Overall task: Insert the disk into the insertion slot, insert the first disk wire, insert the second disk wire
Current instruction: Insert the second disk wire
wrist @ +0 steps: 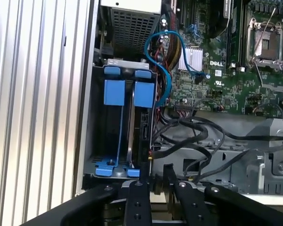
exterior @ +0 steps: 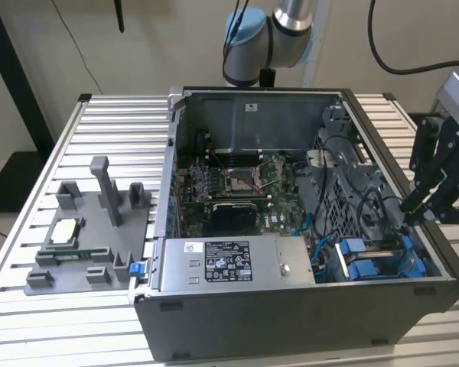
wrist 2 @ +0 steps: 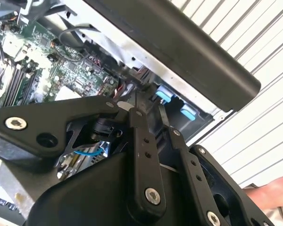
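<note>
The disk (wrist: 141,132) stands on edge in the insertion slot (wrist: 98,141). This slot is part of the drive cage at the near corner of the computer case (exterior: 291,336), on the exterior view's right. The gripper (exterior: 411,212) hangs at the case rim beside that corner, just above the cage. Black cables (wrist: 193,136) lie next to the disk. It cannot be told whether the gripper is spread or pinching.

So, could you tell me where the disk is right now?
In the first wrist view the disk stands on edge inside the drive cage, beside a second blue frame, with the gripper close to one end.
</note>
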`<state>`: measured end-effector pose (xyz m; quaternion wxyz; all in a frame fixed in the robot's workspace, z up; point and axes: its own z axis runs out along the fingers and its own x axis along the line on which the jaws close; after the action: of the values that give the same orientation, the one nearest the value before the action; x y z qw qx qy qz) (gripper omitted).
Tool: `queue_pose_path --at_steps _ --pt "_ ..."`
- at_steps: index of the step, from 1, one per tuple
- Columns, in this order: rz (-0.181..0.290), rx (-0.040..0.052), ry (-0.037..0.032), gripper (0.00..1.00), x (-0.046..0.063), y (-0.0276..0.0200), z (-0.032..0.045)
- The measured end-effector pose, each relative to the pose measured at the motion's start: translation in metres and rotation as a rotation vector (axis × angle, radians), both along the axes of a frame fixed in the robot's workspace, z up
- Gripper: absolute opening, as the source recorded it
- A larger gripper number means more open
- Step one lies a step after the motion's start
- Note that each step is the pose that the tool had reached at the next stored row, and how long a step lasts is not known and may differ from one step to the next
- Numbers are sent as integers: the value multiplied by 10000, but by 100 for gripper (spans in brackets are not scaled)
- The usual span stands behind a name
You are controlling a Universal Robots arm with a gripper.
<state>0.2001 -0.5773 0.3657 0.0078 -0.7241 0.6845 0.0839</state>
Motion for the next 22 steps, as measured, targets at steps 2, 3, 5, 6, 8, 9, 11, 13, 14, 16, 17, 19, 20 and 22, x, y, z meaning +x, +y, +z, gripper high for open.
queue_pose_path --at_steps 2,3,5,6,8,9,11,13,14,16,17,19,20,22 --pt "1 17 -5 100 43 0 0" --pt "1 25 -8 100 65 0 -1" --pt "1 38 -12 100 98 0 -1" --pt "1 42 -12 100 106 0 0" --pt "0 49 -15 100 109 0 -8" --pt "0 49 -15 100 109 0 -22" --pt "0 48 -15 100 109 0 -25" --pt "0 59 -16 100 109 0 -30" --pt "0 73 -17 100 109 0 -32" --pt "1 86 -19 100 109 0 -35" --pt "0 88 -19 100 109 0 -38" --pt "-6 95 -20 100 109 0 -40" --pt "-13 115 -23 100 107 0 -40" --pt "-44 186 -35 100 103 0 -43"
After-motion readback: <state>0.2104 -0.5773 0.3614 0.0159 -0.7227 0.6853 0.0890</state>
